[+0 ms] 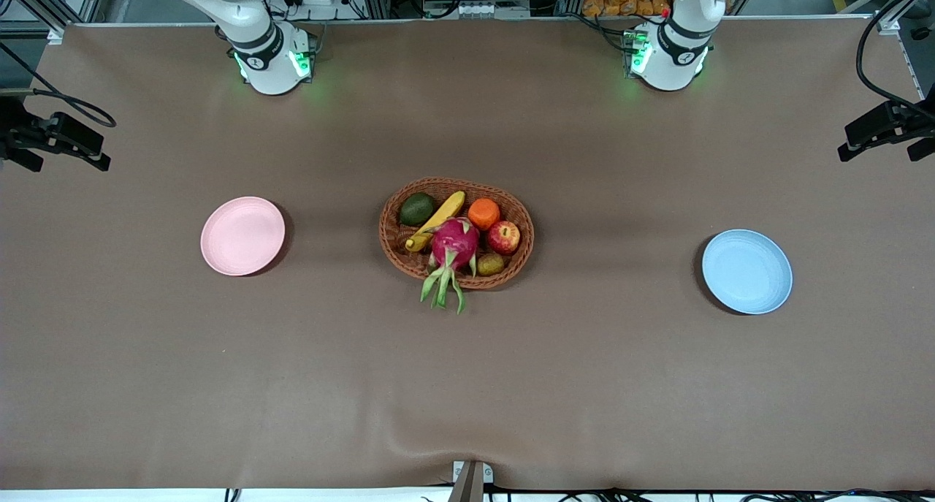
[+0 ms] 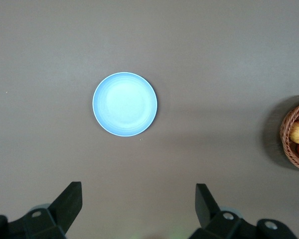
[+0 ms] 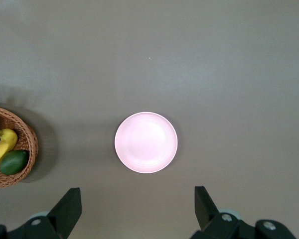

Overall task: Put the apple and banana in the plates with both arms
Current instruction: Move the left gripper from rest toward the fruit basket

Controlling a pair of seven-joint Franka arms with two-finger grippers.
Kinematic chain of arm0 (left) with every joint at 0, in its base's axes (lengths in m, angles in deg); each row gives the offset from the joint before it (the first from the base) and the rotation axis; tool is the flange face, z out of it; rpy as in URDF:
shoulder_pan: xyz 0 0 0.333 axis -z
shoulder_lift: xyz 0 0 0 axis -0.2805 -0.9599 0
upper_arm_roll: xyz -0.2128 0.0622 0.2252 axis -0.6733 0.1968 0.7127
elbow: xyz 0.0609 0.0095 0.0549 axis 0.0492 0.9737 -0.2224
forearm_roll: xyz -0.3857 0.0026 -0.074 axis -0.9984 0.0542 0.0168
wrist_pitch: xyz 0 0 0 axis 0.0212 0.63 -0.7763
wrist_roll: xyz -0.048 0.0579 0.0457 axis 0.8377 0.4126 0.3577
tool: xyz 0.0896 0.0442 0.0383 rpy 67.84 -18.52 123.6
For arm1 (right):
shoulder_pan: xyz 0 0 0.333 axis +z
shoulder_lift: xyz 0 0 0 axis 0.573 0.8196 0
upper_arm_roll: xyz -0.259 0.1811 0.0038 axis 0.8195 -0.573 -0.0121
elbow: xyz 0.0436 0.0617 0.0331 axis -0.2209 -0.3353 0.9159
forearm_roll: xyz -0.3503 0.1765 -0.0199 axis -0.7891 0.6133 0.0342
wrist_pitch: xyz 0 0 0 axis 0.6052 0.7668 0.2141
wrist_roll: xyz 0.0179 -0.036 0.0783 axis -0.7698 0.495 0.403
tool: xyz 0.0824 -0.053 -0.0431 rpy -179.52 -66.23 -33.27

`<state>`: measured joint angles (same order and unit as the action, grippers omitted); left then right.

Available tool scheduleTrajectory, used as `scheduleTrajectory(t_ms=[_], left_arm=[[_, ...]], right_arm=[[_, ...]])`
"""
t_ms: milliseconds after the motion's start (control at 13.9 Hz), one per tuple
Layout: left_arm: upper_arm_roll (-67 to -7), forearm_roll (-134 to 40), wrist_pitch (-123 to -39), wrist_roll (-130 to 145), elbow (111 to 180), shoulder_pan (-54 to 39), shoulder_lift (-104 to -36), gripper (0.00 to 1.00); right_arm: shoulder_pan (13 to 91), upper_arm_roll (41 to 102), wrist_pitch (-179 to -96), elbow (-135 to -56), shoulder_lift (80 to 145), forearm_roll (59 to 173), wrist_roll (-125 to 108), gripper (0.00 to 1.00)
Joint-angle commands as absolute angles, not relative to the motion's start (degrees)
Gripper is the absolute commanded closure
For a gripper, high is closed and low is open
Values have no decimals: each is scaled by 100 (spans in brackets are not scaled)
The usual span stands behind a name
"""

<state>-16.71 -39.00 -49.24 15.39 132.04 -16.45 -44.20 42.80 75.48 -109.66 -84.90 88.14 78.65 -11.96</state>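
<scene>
the light blue plate (image 1: 746, 271) is lying nearest the front camera, toward the left arm's end of the table, with nothing in it. a little farther from the camera, the wicker basket (image 1: 393, 246) is sitting at mid-table, holding all the fruit. the dragon fruit (image 1: 454, 243) is lying at about 6 o'clock in it, its green leaves hanging over the rim. the apple (image 1: 503, 237) is resting at about 3 o'clock, touching the orange fruit (image 1: 483, 213) at 1 o'clock. the banana (image 1: 437, 221) is running from about 12 o'clock down to 8 o'clock, with the green avocado (image 1: 416, 209) beside it at 10 o'clock. a small brownish-green fruit (image 1: 490, 264) is sitting at about 5 o'clock. the pale pink plate (image 1: 242, 235) is lying bare toward the right arm's end, well apart from the basket. the left gripper (image 2: 138, 209) is hanging high over the table by the blue plate, fingers spread wide and holding nothing, the apple well off to one side of it. the right gripper (image 3: 137, 211) is hanging likewise by the pink plate, fingers spread and holding nothing, the banana well apart from it.
</scene>
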Motion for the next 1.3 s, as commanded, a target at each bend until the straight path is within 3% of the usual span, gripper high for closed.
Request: scheduleTrajectory(t_ms=[0,649,1226], left_arm=[[-1717,-3904,-4942,1599,13159,-1699,-4411,0],[-1752,-4413,-4871,1529,13185,-1260,-5034,0],[-1743,-5056,-5591,195,13194,-321,-6036,0]], right_arm=[[4243,7548,-11059,-8403,8825,7956,-1121,0],[4243,7548,-10999,-8412,8825,7956,-1121,0],[4234,7548,-10999,-8420,8825,7956,-1130,0]])
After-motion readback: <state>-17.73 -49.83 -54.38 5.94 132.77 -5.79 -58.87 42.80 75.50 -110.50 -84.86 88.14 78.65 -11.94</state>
